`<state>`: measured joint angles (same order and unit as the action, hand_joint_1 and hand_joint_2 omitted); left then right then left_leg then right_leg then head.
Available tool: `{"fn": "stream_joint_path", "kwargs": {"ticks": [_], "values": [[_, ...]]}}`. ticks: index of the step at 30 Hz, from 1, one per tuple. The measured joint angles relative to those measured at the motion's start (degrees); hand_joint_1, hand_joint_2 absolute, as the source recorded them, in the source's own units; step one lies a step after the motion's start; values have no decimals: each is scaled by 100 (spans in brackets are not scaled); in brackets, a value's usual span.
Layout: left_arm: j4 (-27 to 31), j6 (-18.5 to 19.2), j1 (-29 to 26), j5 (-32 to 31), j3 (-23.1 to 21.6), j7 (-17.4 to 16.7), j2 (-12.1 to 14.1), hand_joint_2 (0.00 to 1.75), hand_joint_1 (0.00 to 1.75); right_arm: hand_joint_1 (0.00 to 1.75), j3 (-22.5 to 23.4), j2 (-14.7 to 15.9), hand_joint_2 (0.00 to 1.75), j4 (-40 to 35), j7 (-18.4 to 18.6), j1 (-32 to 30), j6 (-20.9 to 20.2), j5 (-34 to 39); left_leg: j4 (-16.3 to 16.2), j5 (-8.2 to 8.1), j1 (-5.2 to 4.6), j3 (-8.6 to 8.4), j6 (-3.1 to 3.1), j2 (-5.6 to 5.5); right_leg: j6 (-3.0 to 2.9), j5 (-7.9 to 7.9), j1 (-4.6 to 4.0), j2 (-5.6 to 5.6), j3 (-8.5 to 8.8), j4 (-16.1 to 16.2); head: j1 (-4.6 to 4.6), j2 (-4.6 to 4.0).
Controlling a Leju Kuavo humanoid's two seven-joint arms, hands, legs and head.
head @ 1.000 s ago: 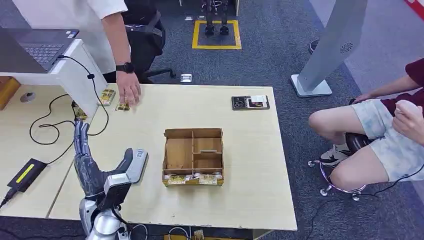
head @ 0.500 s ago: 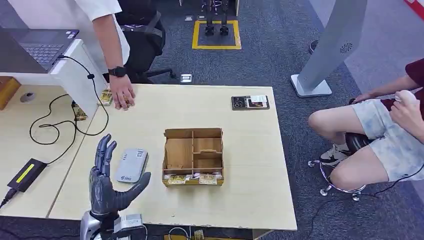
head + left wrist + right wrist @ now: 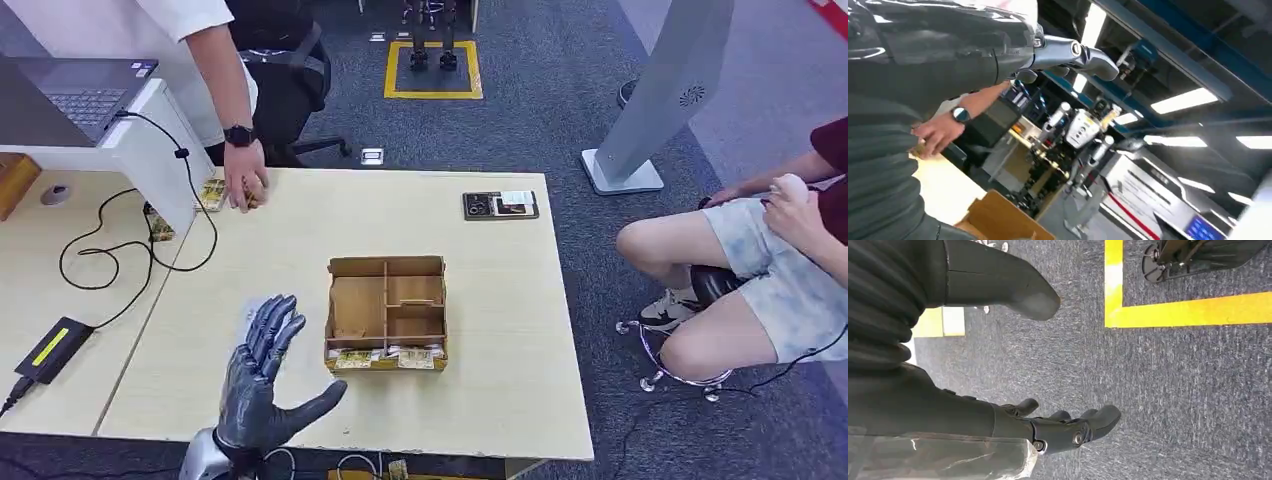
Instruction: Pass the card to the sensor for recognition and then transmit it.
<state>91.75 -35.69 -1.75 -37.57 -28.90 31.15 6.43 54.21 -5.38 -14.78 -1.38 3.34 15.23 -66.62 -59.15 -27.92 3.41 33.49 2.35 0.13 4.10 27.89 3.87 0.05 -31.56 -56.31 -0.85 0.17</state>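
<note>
My left hand hovers open, fingers spread, above the table's front edge, just left of the wooden divider box. It holds nothing and covers the spot where the grey card reader lay. Several cards stand in the box's front slot. More cards lie at the table's far left, with a person's hand resting on them. In the left wrist view my fingers stretch out above that person's hand. My right hand hangs over the carpet, its fingers apart and holding nothing.
A black device lies at the table's far right. A laptop sits on a white stand at the left, with cables and a black adapter below it. A seated person is at the right, and a grey pillar stands behind.
My left hand moved right and lower in the picture, from the table's left side to over the grey reader, hiding it. The person's hand stayed by the far-left cards.
</note>
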Motion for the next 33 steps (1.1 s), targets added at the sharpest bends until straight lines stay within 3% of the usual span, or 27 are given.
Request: {"fn": "stream_joint_path", "kwargs": {"ticks": [6,9,18,23,33], "values": [[-227,83,178,-127,-426,-57,28,175,0,0,-7,17,175,0,15,37,-33,-2,-1,0,0,0,0,-1,0,-1,0,0,0,0,0,0],[-393,96,276,-286,-607,-288,24,175,0,0,-11,20,175,0,20,48,-33,0,-1,0,0,0,0,0,0,-1,0,1,0,0,0,0],[-664,94,412,-330,-784,-448,13,175,0,0,-15,22,175,2,22,59,-31,4,-1,0,0,0,0,0,0,-1,0,0,0,0,0,0],[-905,52,500,-422,-791,-1021,-120,175,0,0,-15,22,175,9,22,57,-11,22,-1,0,0,0,0,0,0,-1,0,0,0,1,-2,0],[-1678,-31,894,-1900,-791,-2613,-411,175,0,0,-31,22,175,13,138,60,-4,48,-1,1,0,0,0,-1,1,-2,0,0,2,0,0,0]]}}
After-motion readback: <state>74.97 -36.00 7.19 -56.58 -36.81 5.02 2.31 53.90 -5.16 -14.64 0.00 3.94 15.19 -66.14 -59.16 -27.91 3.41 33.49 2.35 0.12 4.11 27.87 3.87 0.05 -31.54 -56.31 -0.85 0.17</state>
